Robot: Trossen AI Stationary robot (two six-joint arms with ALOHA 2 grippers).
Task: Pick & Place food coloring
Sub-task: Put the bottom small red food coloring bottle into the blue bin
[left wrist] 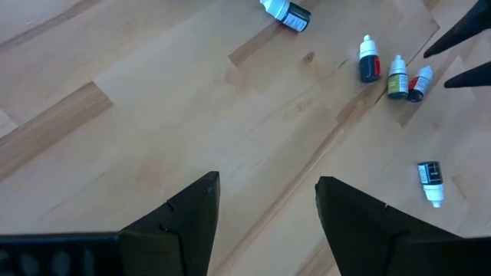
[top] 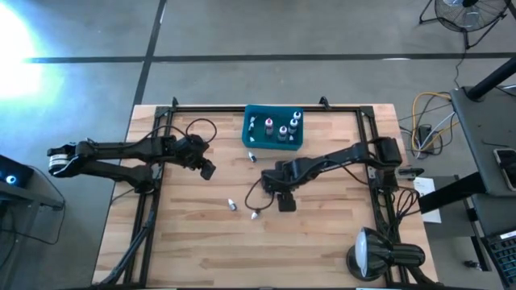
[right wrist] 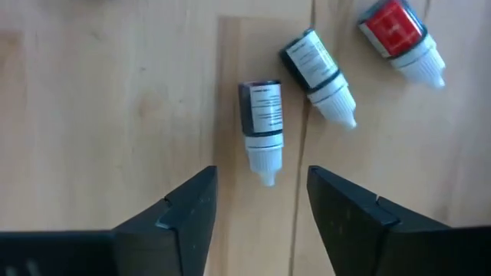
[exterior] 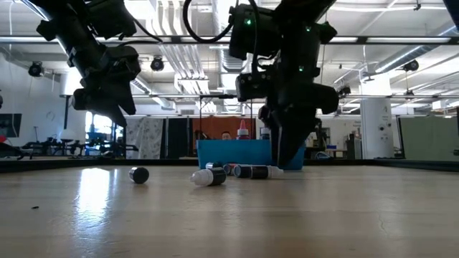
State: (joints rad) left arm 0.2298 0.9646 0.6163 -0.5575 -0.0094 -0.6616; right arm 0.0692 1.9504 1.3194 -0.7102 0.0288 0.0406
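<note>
**Right End Effector Over Loose Bottles**

The right end effector (right wrist: 261, 201) hangs with fingers apart, holding nothing, over a lying dark food coloring bottle (right wrist: 261, 126) near the surface centre. Two more bottles (right wrist: 317, 75) lie just beside it. Label print appears illegible. The left end effector (left wrist: 267, 205) stands wide, toward the left edge.

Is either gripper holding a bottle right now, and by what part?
Neither. The right gripper stands open above a lying bottle; the left gripper is open over bare wood.
</note>
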